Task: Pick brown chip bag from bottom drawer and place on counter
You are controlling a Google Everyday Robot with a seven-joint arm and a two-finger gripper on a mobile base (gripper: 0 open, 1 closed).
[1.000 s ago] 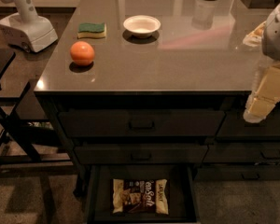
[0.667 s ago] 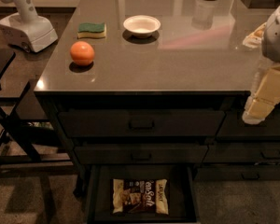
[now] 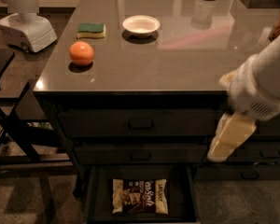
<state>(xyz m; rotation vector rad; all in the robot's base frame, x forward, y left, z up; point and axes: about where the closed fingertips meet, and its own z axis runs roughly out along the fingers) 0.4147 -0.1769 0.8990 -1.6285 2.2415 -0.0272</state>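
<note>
While the brown chip bag [image 3: 140, 196] lies in the open bottom drawer [image 3: 104, 196], the gripper [image 3: 229, 139] comes down on the right.

On the left of the tabletop [image 3: 177, 64], the orange [image 3: 81, 53], the sponge [image 3: 90, 30] and the white bowl [image 3: 141, 25] sit just as they did a second ago. Below the middle, the bag lies flat and lettering-up on the drawer floor, unmoved and untouched. The change is on the right. The gripper, level with the tabletop's edge a second ago, has moved down and leftward. It now hangs before the upper drawer fronts, above and right of the open drawer and well apart from the bag. It carries nothing, and it is wide open. By my judgement the reach has only begun, with the descent, grasp and lift not yet done.
</note>
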